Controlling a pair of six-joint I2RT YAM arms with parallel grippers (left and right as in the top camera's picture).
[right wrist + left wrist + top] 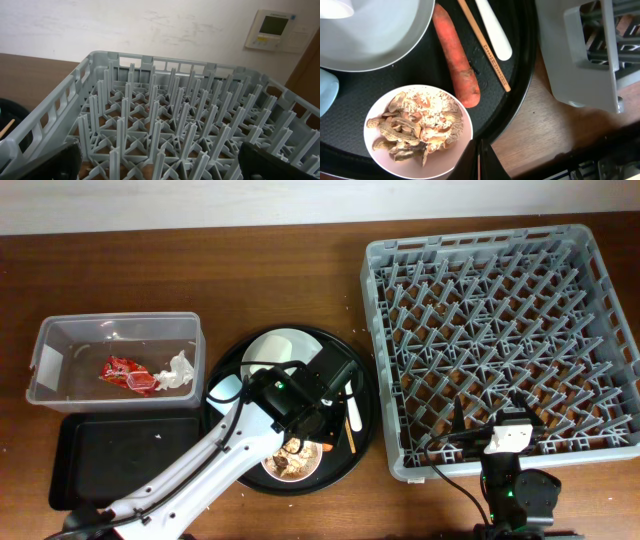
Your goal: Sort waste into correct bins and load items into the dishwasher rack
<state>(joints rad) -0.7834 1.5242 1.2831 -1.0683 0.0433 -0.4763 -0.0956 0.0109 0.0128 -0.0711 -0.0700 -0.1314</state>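
At the left of the brown wooden bench (280, 270), a clear rectangular plastic tub (60, 330). Holds a red crinkled wrapper (128, 374) and a wad of white crumpled tissue (178, 370), touching each other near the middle. On the tub's left wall, a white label (48, 366), too small to read. Just in front of the tub, a shallow black rectangular tray (120, 455), a few pale specks on its floor.

In the middle, a large round black tray (368, 395). Carries most of the rest. At its far side, a pale grey-green plate (380, 35) with what looks like a white cup (275, 348) on it. Just beside the plate's left edge, a light blue cup (327, 92). At the near side, a white bowl (445, 160), filled with brownish-white food scraps (415, 125): rice and peanut-like shells. Just beside the bowl, a small orange carrot (455, 55), tip almost at the rim. Right of the carrot, a thin wooden chopstick (485, 47) with a line of dark print along it, not legible. Then a white plastic fork (495, 30), only its handle in the wrist view.

On the right, a large square grey plastic dishwasher rack (500, 310), rows of upright pegs, bench wood showing through the grid.

Left claw (480, 157): pressed shut, tips well above the round tray, nothing visible between them. Right claw (160, 150): spread fully wide at the rack's near edge, gripping nothing.

On the wall beyond the rack, a white control panel (274, 27) with a small greenish screen; lettering too small to make out.
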